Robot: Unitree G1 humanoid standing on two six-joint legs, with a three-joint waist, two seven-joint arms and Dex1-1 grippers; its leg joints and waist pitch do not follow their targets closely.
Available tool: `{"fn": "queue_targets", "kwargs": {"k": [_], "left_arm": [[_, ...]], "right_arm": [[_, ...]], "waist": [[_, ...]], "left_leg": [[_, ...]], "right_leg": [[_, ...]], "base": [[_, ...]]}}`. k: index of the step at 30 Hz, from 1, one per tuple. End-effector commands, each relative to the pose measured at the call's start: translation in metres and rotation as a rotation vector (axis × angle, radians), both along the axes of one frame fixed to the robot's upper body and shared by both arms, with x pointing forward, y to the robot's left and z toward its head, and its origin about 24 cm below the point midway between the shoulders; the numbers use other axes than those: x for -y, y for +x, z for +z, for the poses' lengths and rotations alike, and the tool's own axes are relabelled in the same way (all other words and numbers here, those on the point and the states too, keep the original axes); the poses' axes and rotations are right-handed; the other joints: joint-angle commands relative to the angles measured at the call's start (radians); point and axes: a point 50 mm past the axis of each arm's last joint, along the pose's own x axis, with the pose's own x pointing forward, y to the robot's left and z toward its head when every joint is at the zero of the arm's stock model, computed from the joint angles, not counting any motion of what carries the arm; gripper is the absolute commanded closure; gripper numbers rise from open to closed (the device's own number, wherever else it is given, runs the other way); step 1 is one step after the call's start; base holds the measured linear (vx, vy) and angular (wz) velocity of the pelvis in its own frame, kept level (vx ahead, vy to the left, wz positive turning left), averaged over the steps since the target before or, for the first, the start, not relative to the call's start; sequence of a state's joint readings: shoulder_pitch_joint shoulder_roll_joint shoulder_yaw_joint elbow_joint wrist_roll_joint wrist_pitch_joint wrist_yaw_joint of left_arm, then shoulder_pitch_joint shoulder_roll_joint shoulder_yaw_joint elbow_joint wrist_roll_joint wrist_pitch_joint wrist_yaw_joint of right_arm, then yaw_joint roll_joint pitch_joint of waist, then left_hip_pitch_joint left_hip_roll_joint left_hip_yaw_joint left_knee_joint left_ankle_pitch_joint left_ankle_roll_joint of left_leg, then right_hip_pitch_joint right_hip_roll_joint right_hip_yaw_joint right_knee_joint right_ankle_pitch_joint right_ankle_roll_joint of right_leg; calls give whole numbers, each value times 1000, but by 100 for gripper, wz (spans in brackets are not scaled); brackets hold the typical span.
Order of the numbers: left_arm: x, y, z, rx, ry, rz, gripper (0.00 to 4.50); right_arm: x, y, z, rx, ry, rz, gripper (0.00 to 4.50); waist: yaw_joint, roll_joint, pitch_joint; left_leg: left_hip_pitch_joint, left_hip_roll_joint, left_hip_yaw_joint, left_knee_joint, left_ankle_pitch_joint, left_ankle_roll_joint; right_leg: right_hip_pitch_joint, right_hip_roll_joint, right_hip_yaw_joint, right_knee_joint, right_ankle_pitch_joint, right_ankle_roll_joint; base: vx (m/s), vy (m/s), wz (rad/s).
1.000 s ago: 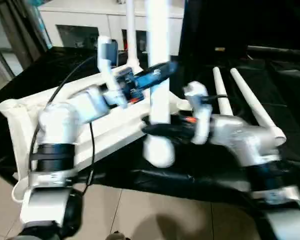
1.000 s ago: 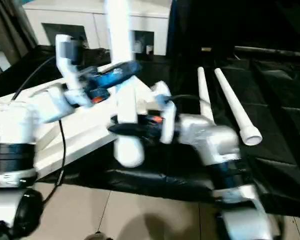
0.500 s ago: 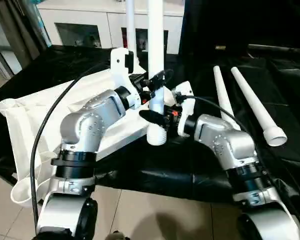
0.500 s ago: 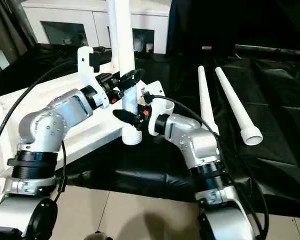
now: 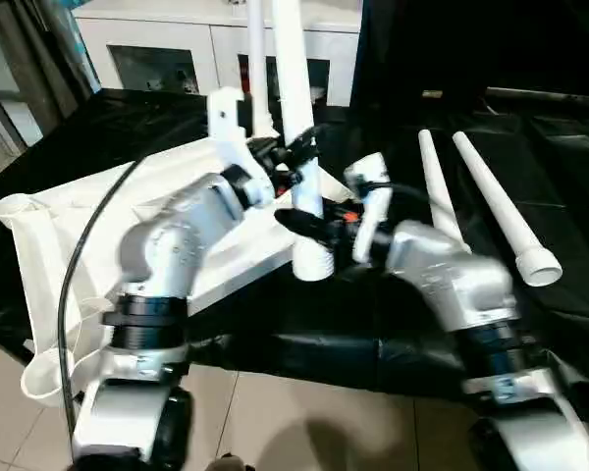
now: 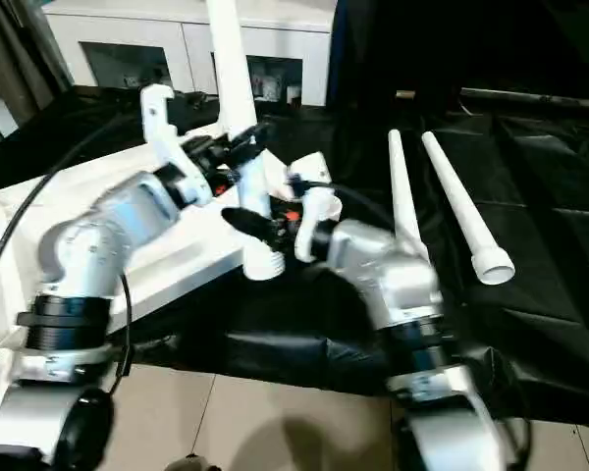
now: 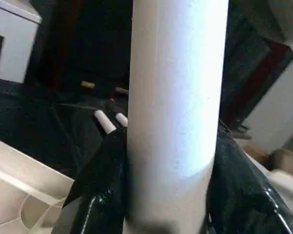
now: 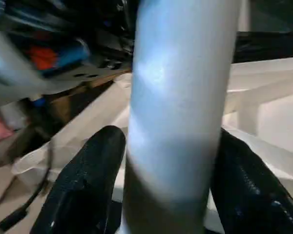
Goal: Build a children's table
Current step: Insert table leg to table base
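The children's table top (image 5: 88, 226) lies upside down on black cloth at the left, ribs up. One white leg (image 5: 256, 69) stands upright from its far side. Both grippers hold a second leg (image 5: 293, 78) near the top's right corner, leaning slightly, its wide lower end (image 5: 311, 263) just above the cloth. My left gripper (image 5: 296, 157) is shut on this leg higher up, and its black fingers (image 7: 100, 185) press both sides. My right gripper (image 5: 309, 224) is shut on it lower down, its fingers (image 8: 88, 180) hugging the tube. Two loose legs (image 5: 437, 186) (image 5: 501, 206) lie at the right.
A white cabinet with glass-fronted compartments (image 5: 167, 49) stands behind the work surface. The black cloth (image 5: 393, 324) ends at a front edge, with tiled floor (image 5: 304, 422) below. A black cable (image 5: 88, 245) loops over my left arm.
The held leg has moved away from the camera toward the table top's corner, and its upper end now leans left. Both arms moved with it.
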State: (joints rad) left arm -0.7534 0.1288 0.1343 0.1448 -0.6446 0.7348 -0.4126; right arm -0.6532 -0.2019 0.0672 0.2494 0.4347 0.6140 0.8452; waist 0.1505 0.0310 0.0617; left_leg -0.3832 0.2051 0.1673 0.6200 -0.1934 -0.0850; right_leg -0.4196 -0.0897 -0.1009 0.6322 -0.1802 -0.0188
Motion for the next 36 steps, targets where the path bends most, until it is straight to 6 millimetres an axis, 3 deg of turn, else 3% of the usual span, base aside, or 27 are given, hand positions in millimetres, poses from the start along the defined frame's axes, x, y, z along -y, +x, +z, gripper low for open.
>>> {"fn": "queue_targets", "kwargs": {"k": [1,8,11,29,36], "left_arm": [[4,-6,10,30,-2,-100,264],[8,-16,17,86,0,-238,265],[11,-19,19,98,-25,-270,265],[15,-31,20,109,-14,-432,265],[17,-33,18,96,-11,-456,265]], "right_arm": [[3,-5,2,-9,-3,82,143],[15,-6,6,-80,-13,174,131],[16,-6,6,-92,-9,187,131],[21,-8,4,-170,-35,322,131],[20,-8,2,-169,-55,347,204]], "waist": [[0,-7,-86],[3,-11,-86],[3,-16,-85],[9,-18,-88],[10,-20,-87]], "left_leg": [[6,16,-4,-67,-70,27],[5,17,-3,-65,-56,37],[3,17,-2,-65,-60,34],[3,17,-1,-61,-30,40],[3,18,-1,-61,-38,41]], "right_leg": [[74,-52,52,-61,-73,-186],[75,-56,52,-61,-97,-207],[75,-57,52,-64,-117,-200],[73,-54,51,-60,-107,-195],[73,-55,51,-60,-124,-197]], "base": [[0,0,0],[0,0,0],[0,0,0],[0,0,0],[0,0,0]]}}
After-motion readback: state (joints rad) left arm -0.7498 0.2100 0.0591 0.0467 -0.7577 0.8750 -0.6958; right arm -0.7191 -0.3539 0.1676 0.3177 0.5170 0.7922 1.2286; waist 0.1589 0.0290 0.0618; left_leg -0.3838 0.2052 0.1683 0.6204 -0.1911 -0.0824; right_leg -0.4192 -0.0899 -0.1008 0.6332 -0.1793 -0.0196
